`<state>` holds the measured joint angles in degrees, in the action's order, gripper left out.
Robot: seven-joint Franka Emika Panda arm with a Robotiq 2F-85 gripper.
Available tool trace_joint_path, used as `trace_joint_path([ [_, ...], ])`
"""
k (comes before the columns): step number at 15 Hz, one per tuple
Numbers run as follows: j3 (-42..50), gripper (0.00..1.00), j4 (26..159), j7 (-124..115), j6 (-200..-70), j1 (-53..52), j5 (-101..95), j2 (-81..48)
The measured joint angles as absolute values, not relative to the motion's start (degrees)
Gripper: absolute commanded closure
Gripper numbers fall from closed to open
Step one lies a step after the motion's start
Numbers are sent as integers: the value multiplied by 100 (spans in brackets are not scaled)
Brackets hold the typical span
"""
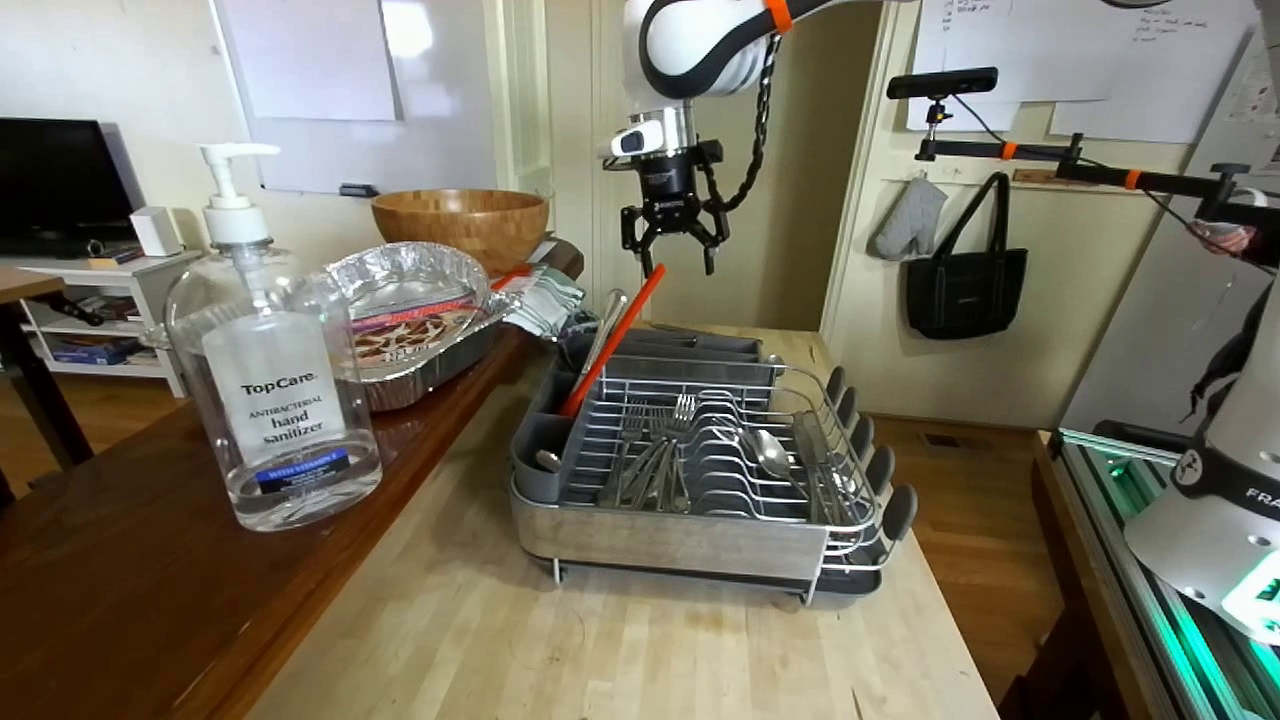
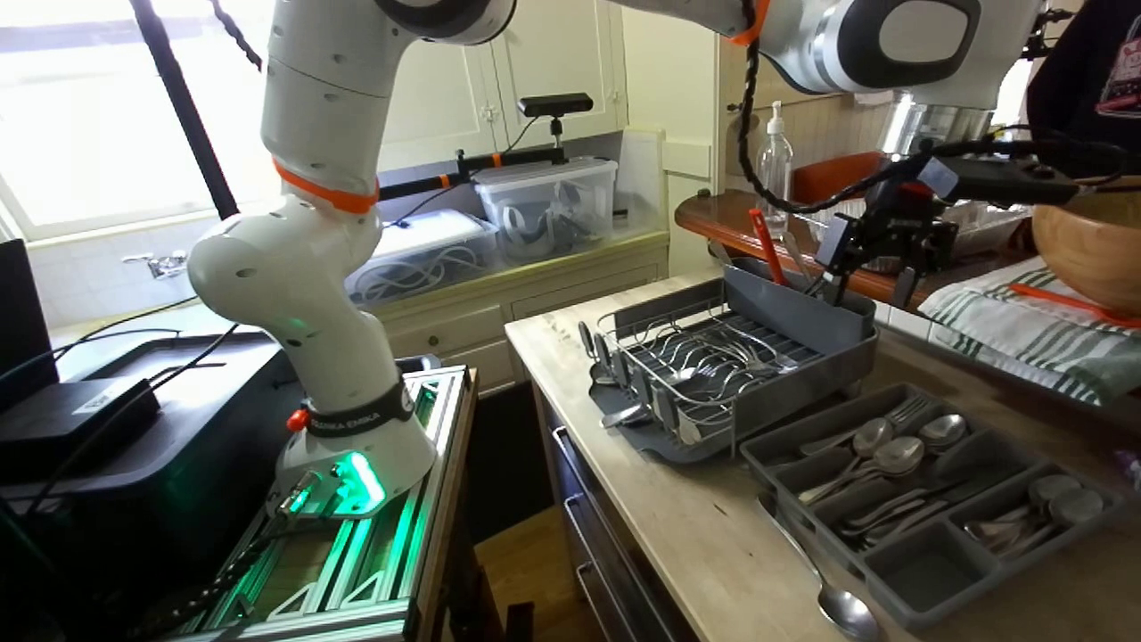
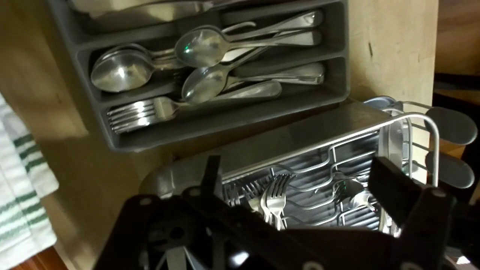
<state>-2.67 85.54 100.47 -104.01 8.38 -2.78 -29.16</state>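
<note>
The rack [image 1: 670, 541] stands near the edge of the counter [image 1: 620, 660], the tray [image 2: 927, 571] just beside it; open air separates both from the pincer [image 1: 679, 266], spread wide and empty.

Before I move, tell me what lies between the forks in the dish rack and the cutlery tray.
In the wrist view: the metal side of the dish rack, then a narrow, shadowed strip of wooden tabletop.

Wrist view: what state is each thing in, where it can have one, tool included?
Tool, open, gripping nothing.
Rack, upright, partly loaded.
Rack cutlery, lying loose, overlapping.
Tray, uncovered, holding cutlery.
Tray spoons, lying, some stacked.
Tray fork, lying flat, perhaps stacked on others.
Towel, only partly in view, seemingly folded.
</note>
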Motion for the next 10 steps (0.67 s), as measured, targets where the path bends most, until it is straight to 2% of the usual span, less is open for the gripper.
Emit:
trace_joint_path([
  [6, -296, 0, 8329, 10932, -10084, 691, -698, -2914],
  [10, -282, 0, 8710, 11781, -10068, 690, -1112, -2442],
])
